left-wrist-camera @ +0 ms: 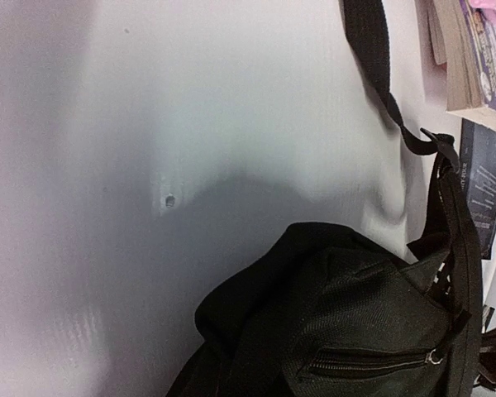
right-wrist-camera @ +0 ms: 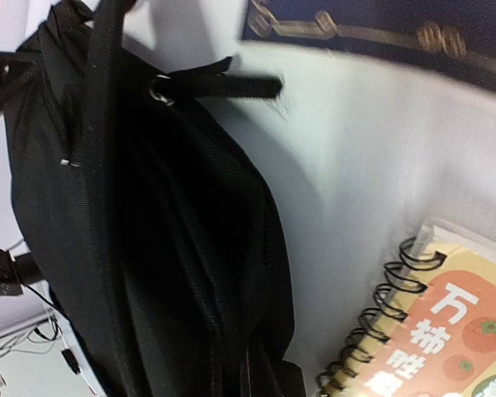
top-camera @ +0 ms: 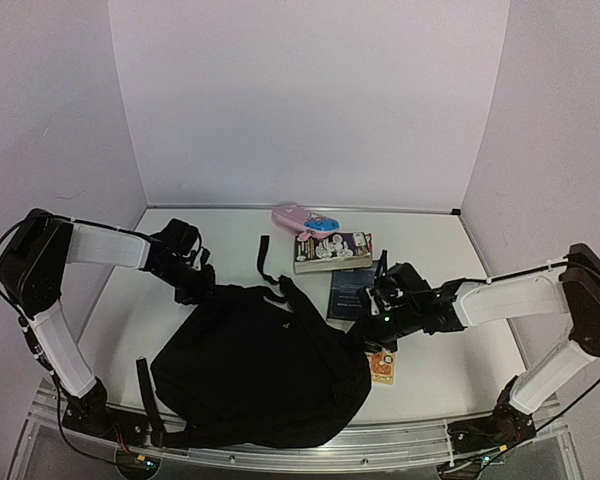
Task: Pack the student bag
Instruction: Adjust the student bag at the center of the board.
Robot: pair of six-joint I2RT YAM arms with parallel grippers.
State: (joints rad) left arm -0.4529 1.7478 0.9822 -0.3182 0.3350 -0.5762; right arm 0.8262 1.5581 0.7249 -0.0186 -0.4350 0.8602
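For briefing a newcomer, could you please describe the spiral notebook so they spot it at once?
On the table, find the big black bag. Beside its right edge, near the right gripper, lies the notebook. It alone has an orange cover and wire spiral binding.

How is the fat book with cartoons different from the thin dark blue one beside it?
The thick paperback book with the purple cartoon cover is much fatter than the thin dark blue booklet. The book's cover is bright and busy; the booklet's is dark with small pale print. Both lie flat on the white table.
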